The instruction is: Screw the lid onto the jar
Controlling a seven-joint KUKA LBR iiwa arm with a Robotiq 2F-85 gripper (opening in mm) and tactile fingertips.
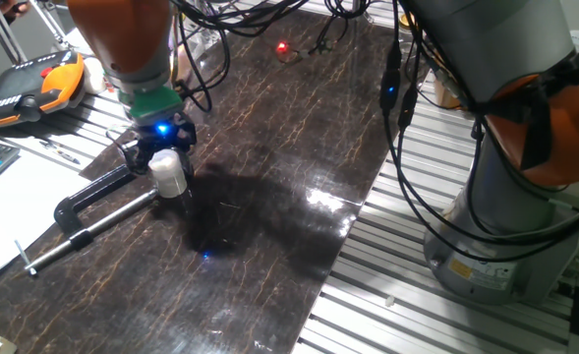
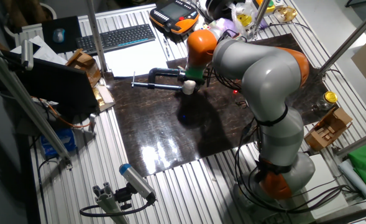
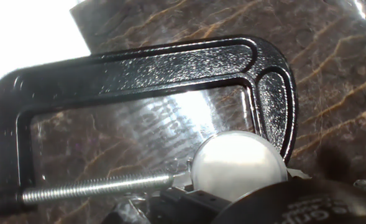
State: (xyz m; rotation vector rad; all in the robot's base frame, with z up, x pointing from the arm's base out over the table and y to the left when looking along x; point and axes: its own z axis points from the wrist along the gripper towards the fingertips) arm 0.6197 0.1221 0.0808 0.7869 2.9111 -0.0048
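One black two-finger claw (image 1: pixel 167 162) at the end of the orange-and-grey arm, hanging low over the dark marble-patterned bench (image 1: pixel 269 147). Directly beneath it, a small cylindrical jar (image 1: pixel 169 173), upright, with a small round pale grey-white plastic lid (image 3: pixel 238 165) on top. Seen along the fingers in the hand view, only the lid's round top, just in front of the dark claw body at the lower edge. Cannot tell from any view whether the fingers are closed on the lid or merely beside it, nor whether the lid is threaded down.

Just beside the claw, a black metal C-clamp (image 3: pixel 139 68) lying flat on the bench, its frame curving around the far side of the jar and its silver threaded screw (image 3: pixel 96 185) pointing at the jar's side, tip touching or almost touching. Well away from the claw, off the bench edge, an orange-and-black handheld pendant (image 1: pixel 28 87) and a dark keyboard (image 2: pixel 115 37).
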